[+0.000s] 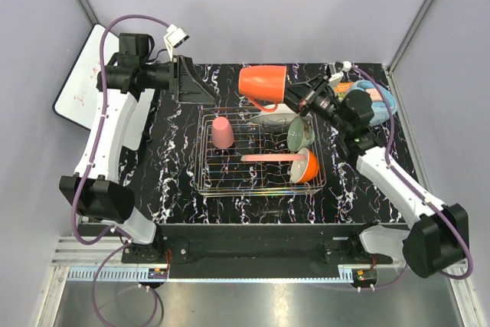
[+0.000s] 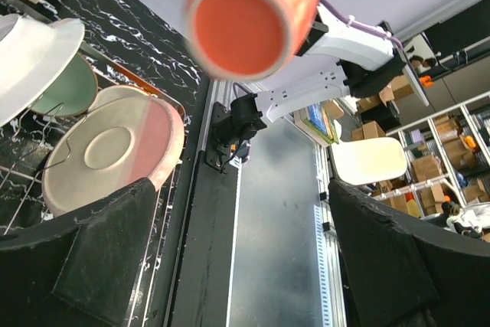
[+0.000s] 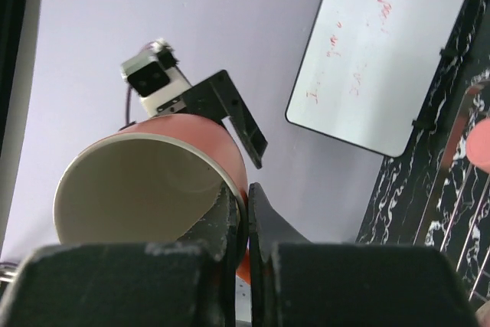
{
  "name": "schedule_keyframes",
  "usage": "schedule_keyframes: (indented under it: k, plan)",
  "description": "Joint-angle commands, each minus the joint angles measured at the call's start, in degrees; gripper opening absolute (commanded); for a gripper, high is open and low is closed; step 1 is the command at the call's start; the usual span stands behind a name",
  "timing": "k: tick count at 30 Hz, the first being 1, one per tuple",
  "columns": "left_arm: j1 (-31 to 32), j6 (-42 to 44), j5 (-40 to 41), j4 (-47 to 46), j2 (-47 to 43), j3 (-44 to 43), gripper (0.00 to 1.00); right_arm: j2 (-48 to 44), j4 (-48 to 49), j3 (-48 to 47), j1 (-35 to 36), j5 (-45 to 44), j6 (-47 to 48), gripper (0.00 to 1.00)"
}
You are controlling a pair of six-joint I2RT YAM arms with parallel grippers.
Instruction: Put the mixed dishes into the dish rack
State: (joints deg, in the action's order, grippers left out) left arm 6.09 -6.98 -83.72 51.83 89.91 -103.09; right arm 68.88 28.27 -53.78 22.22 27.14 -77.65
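An orange handled mug [image 1: 262,83] hangs tipped on its side above the back of the dish rack [image 1: 208,181]. My right gripper [image 1: 294,99] is shut on the mug's rim [image 3: 145,181], one finger inside and one outside [image 3: 246,212]. In the rack are an upside-down small pink cup [image 1: 223,132], a pink plate [image 1: 272,158], an orange bowl [image 1: 306,166], a mint-green bowl [image 1: 298,132] and a white plate [image 2: 34,55]. My left gripper [image 1: 195,86] is open and empty at the rack's back left, with the mug's base [image 2: 253,17] ahead of its fingers [image 2: 92,258].
Light-blue headphones [image 1: 375,101] lie at the back right, behind my right wrist. A white board [image 1: 84,74] leans off the table's back left corner. Grey walls close in the back and sides.
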Motion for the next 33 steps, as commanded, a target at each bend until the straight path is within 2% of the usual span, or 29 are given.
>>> schedule_keyframes:
  k: [1, 4, 14, 20, 33]
  plan:
    - [2.52, 2.58, -12.34, -0.68, 0.53, -3.79, 0.99, 2.21, 0.76, -8.08, 3.44, 0.64, -2.17, 0.00]
    - [4.28, 3.47, -10.51, -0.77, 1.06, -3.79, 0.99, 5.73, 8.08, -7.13, 4.85, 0.55, -7.85, 0.00]
    - [4.64, 5.14, -7.25, -1.03, 1.76, -2.03, 0.99, 10.74, 6.27, -10.03, 8.98, 1.52, -10.07, 0.00]
    - [4.64, 5.31, -5.31, -1.74, 2.55, -1.94, 0.99, 15.22, 12.07, -9.76, 11.71, 1.87, -13.93, 0.00]
    - [4.64, 4.43, -1.79, -5.08, 2.55, -0.80, 0.99, 16.37, 13.48, -9.68, 13.47, 1.34, -14.02, 0.00]
